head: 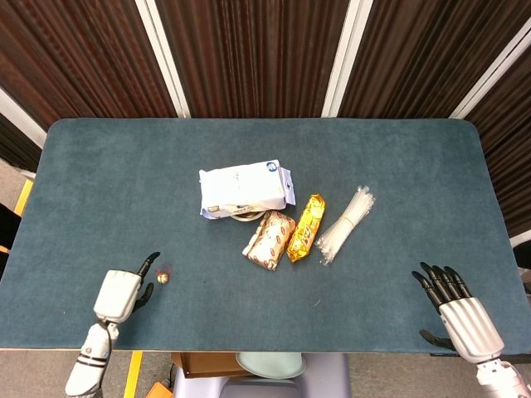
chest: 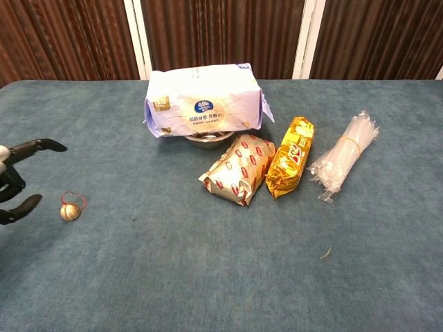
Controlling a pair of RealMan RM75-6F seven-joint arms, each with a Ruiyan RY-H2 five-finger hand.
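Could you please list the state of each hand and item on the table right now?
Left hand: open, fingers apart, beside the bell.
Right hand: open, holding nothing.
Small gold bell: lying free on the table.
Tissue pack: resting on a metal bowl.
Red snack pack: sealed, lying flat.
Yellow snack pack: sealed, lying flat.
Straw bundle: banded.

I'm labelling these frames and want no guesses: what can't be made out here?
- Metal bowl: mostly hidden under the white tissue pack in both views.
- Right hand: outside the chest view.
- Left hand: cut by the chest view's edge; only its fingers show.
- Small bell: too small for detail.
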